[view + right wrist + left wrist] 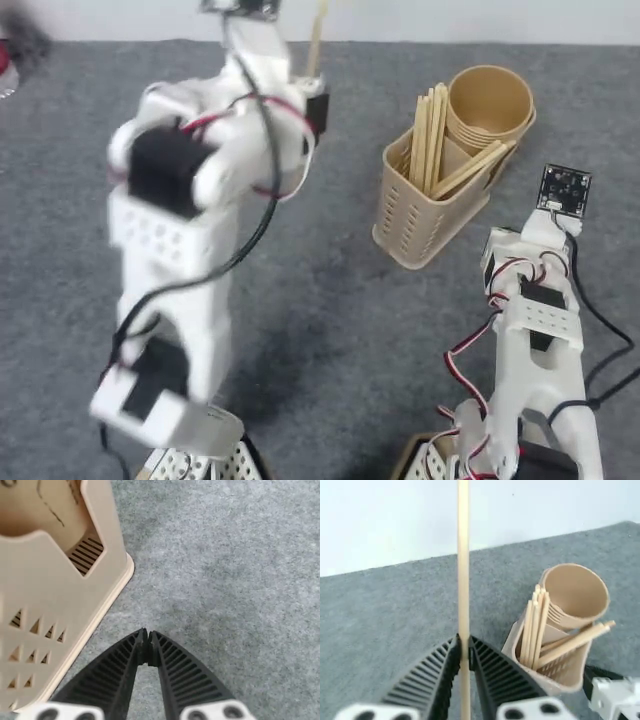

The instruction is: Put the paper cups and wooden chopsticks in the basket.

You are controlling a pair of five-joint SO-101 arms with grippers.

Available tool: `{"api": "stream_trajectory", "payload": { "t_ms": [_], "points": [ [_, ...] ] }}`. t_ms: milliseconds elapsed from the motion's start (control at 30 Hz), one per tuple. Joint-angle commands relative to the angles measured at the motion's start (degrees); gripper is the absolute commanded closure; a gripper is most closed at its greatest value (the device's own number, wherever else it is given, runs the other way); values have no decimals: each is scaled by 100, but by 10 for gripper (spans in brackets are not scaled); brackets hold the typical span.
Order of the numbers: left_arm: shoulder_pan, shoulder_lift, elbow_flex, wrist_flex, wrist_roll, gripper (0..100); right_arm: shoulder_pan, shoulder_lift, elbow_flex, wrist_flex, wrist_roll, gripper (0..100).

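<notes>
A robot test setup, seemingly a lab: grey felt-covered tabletop (330, 330), plain white wall (380, 520) along its far edge, exposed servo wiring (468, 348).

The high camera is looking steeply down on the desk (330, 320) from the side of the arms' bases, at close range. The left wrist camera is sitting raised above the desk, looking out along the left gripper (464, 647) and its clamped chopstick (463, 555) toward the back wall. The right wrist camera is pointing down and forward past the right gripper (146, 639), very near the desk. All three views are sharing the basket (425, 220) and the desk beside it.
</notes>
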Motion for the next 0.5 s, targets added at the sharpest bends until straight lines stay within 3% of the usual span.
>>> {"api": "stream_trajectory", "payload": {
  "t_ms": [0, 167, 267, 333, 467],
  "points": [
    [0, -1380, 1358, -642, 9, 990, -75, -92, -35, -84, 88, 987],
    [53, -2541, 3952, -2154, 53, 990, -75, -92, -26, -75, 88, 987],
    [290, -3552, 5763, -3534, 18, 990, -75, -92, -26, -75, 88, 987],
    [431, -4325, 6923, -4818, -44, 989, -75, -84, -26, -75, 88, 987],
    [703, -5345, 9051, -8141, -273, 989, -75, -84, -18, -75, 88, 987]
  ]
}}
